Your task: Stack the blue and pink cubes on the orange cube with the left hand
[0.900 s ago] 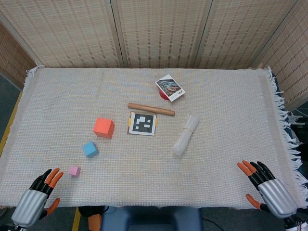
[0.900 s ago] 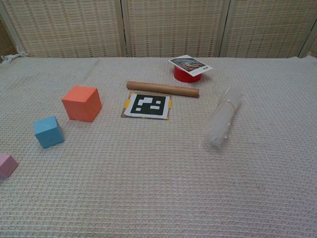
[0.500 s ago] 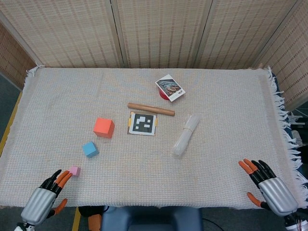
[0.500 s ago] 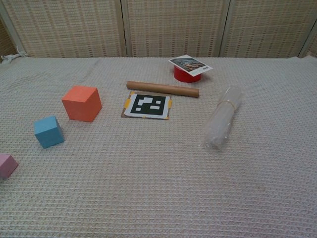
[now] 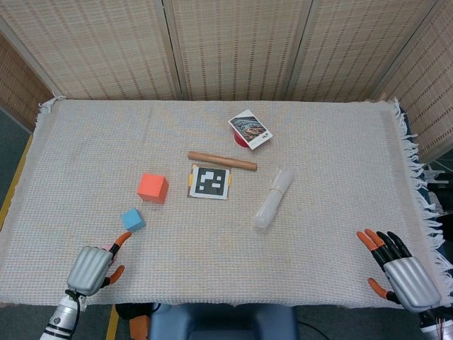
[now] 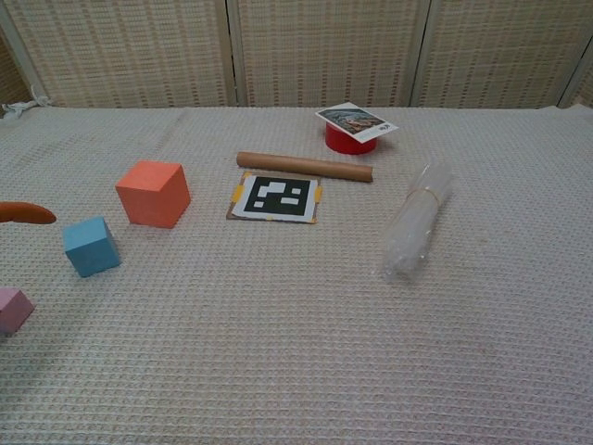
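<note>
1. Over the last second the left hand (image 5: 90,269) had advanced from the table's near-left edge onto the cloth, arriving over the pink cube (image 6: 13,309); I judged this the opening reach, with nothing stacked yet.
2. Its fingers were apart and grasped nothing; one orange fingertip (image 6: 26,212) entered the chest view.
3. The pink cube sat under the hand, nearer the robot than the blue cube (image 5: 132,219). The orange cube (image 5: 152,188) lay just beyond the blue cube.
4. The right hand (image 5: 402,278) rested released, well apart from the blue cube.
</note>
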